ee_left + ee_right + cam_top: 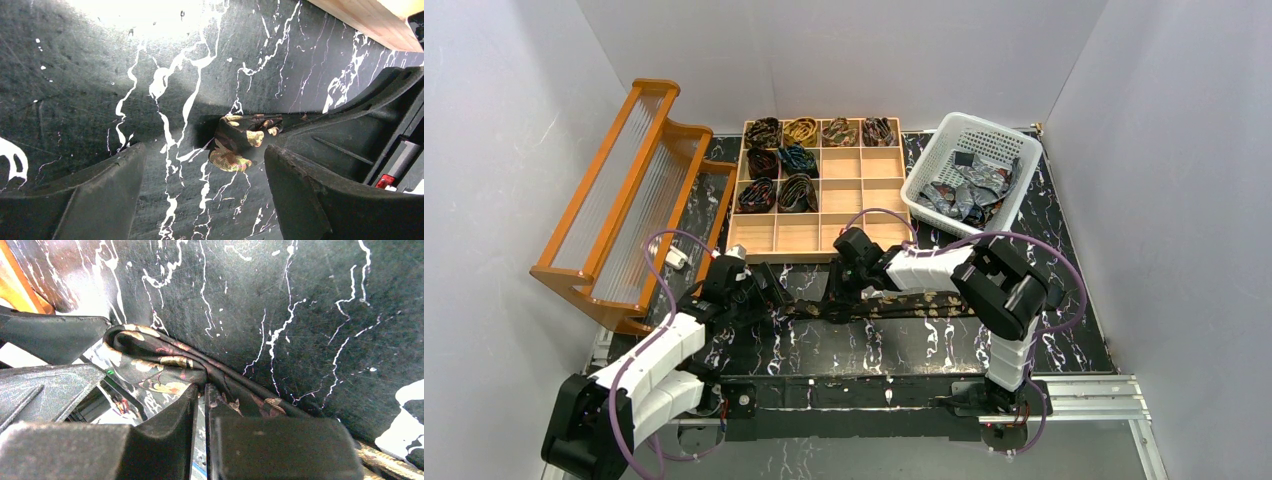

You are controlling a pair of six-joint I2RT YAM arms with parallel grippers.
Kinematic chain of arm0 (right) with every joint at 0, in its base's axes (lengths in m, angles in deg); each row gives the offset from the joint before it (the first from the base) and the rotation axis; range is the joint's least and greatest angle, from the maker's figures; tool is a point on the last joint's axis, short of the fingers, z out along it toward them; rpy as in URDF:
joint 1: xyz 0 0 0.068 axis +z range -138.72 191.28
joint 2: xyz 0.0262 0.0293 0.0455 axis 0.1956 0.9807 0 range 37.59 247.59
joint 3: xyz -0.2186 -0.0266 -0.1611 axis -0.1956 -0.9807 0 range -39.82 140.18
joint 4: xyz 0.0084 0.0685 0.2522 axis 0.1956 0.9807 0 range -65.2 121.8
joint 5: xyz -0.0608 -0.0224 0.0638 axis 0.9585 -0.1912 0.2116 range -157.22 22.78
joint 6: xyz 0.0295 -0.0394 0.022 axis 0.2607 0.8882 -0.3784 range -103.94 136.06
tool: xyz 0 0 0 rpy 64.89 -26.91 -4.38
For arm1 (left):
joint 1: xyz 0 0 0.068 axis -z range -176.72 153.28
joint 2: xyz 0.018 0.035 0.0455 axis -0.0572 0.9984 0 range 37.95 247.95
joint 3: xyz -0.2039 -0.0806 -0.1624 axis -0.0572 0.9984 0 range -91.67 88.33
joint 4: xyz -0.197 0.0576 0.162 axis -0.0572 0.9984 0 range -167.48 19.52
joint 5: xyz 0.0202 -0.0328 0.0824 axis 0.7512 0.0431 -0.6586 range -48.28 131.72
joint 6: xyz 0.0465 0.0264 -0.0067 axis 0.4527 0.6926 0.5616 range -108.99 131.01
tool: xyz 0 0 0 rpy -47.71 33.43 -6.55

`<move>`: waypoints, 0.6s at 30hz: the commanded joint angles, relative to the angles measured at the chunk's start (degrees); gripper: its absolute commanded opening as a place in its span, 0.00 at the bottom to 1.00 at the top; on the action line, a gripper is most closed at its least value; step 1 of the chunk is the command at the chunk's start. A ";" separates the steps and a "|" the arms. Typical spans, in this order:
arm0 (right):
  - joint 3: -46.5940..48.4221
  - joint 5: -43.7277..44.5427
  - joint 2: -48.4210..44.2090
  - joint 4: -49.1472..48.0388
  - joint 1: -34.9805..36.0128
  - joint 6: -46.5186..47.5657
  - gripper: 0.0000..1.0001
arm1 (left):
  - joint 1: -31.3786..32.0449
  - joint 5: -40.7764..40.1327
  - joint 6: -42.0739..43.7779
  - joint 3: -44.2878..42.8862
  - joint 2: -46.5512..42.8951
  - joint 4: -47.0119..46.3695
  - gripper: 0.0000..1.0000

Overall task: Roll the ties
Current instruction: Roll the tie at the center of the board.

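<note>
A dark tie with gold and pink figures (904,305) lies stretched across the black marbled mat in front of the arms. Its left end is folded over (150,357). My right gripper (206,387) (844,278) is shut on that fold, with fabric pinched between its fingertips. In the left wrist view the tie's end (235,145) lies on the mat just ahead of my left gripper (204,152) (764,290). That gripper stands open, low over the mat, with nothing between its fingers. Several rolled ties (779,160) sit in the wooden tray.
The compartment tray (864,200) stands at the back centre. A white basket (939,140) at the back right holds several loose grey-silver ties (969,190). An orange wooden rack (624,200) stands along the left. The two grippers are close together.
</note>
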 commanded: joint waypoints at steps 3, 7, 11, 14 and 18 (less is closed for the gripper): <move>2.68 1.51 1.59 4.26 -0.04 1.53 0.17 | -0.36 3.15 -0.50 1.89 1.55 -2.97 0.81; 2.99 1.85 2.50 5.57 -0.04 1.39 0.17 | -0.36 5.71 -0.41 2.67 3.70 -5.03 0.75; 3.11 2.11 3.49 6.79 -0.11 1.29 0.15 | -0.36 8.14 -0.41 3.71 5.24 -7.50 0.69; 2.85 1.97 4.09 7.06 -0.37 1.23 0.13 | -0.36 10.25 -0.95 4.58 6.74 -10.28 0.67; 2.72 1.11 5.10 7.21 -0.73 1.37 0.12 | -0.36 12.67 -1.64 5.91 8.75 -14.97 0.60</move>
